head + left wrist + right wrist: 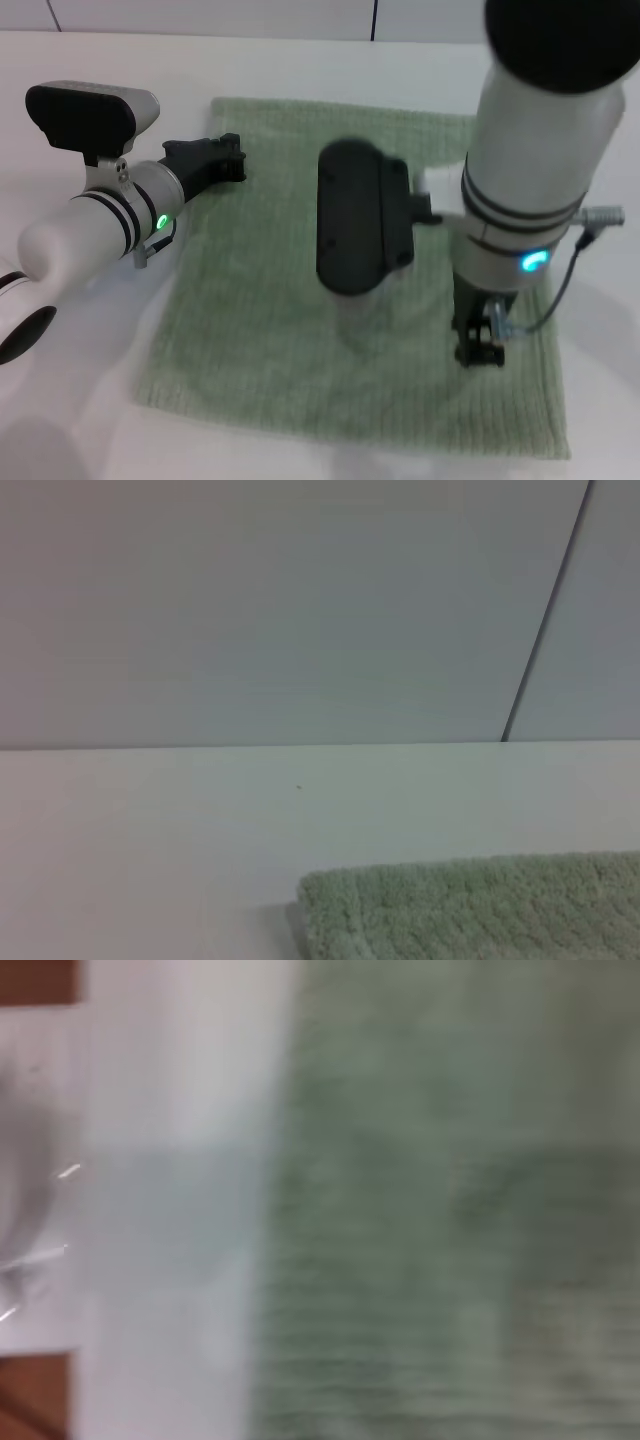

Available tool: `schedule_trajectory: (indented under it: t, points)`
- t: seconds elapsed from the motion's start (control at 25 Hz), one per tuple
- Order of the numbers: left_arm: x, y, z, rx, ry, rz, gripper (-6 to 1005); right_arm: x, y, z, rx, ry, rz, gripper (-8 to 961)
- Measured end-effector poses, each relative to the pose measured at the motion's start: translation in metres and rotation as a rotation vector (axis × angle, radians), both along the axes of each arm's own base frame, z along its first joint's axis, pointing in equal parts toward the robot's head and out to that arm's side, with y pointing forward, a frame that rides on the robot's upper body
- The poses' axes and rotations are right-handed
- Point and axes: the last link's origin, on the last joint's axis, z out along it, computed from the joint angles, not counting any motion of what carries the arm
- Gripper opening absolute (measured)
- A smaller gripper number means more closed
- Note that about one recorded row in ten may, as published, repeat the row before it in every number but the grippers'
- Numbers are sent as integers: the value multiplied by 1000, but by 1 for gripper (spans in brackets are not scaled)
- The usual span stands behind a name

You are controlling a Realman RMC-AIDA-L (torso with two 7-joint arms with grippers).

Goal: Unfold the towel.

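Note:
The pale sage-green towel [300,300] lies flat on the white table [90,400], spread as a wide, roughly square sheet. My left gripper [232,158] hovers at the towel's far left edge, near the far left corner. My right gripper [478,345] hangs over the towel's near right part, close to the cloth. The left wrist view shows a towel corner [470,905] on the table. The right wrist view shows blurred green cloth [450,1210] next to the table surface.
A white wall [300,610] with a dark vertical seam rises behind the table. My right arm's black wrist camera housing [355,215] hangs over the towel's middle. Bare table lies to the left and in front of the towel.

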Motion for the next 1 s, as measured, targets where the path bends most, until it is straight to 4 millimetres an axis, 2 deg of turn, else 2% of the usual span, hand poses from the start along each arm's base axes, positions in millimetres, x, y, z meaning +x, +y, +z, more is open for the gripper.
schedule_trajectory:
  t: [0.16,0.2,0.24,0.28,0.44,0.52,0.6,0.68,0.72,0.84,1.0]
  points:
    - [0,0,0,0,0,0,-1,-18,29,13,170,144,106,244]
    - [0,0,0,0,0,0,-1,-25,37,17,226,205,146,244]
    - [0,0,0,0,0,0,-1,-38,53,27,358,351,221,243]
    - [0,0,0,0,-1,-1,-1,-38,53,27,358,351,221,243]
    - [3,-1,2,16,-23,-35,-1,-52,68,51,589,676,340,242]
    - [3,-2,4,28,-37,-48,-1,-51,68,54,623,724,354,243]
    - [2,-8,24,145,-138,-116,-1,-48,70,63,706,833,377,243]
    - [2,-10,28,170,-152,-134,-1,-45,72,71,773,910,389,243]
    - [4,-17,39,234,-187,-202,-1,-39,73,76,827,962,389,244]
    - [4,-24,48,284,-225,-245,-1,-19,75,85,973,1118,403,247]
    - [5,-26,51,299,-241,-262,-1,-10,77,83,1023,1172,408,258]
